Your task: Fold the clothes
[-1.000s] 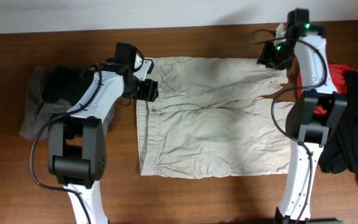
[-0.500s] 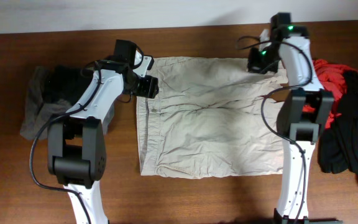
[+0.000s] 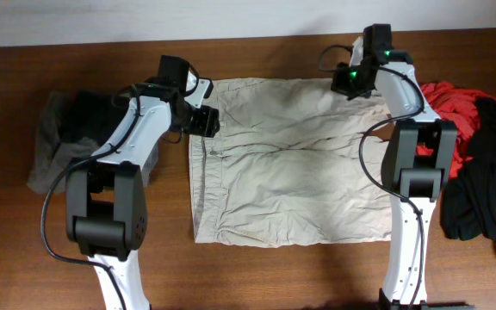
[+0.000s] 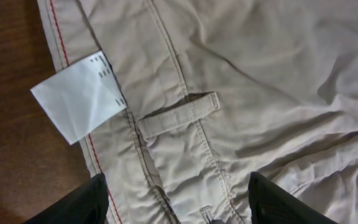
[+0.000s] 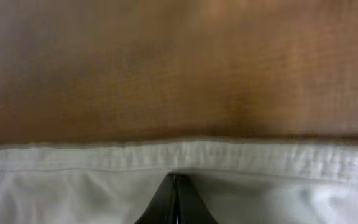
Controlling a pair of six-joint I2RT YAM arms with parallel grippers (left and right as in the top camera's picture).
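Note:
The beige khaki shorts (image 3: 291, 164) lie spread flat on the wooden table, waistband to the left. My left gripper (image 3: 207, 122) is open over the waistband. In the left wrist view its fingers (image 4: 179, 202) straddle the cloth (image 4: 241, 93) below a belt loop (image 4: 179, 115) and the white label (image 4: 79, 102). My right gripper (image 3: 349, 82) is at the shorts' far edge. In the right wrist view its fingers (image 5: 176, 180) are pressed together with the tip at the stitched hem (image 5: 73, 155); no cloth shows between them.
A grey and black pile of clothes (image 3: 67, 138) lies at the left under my left arm. A red garment (image 3: 455, 99) and a black one (image 3: 489, 181) lie at the right. Bare wood (image 3: 274, 275) shows in front of the shorts.
My right gripper has moved left along the far edge of the shorts, from the far right corner. The left arm and the shorts have hardly moved.

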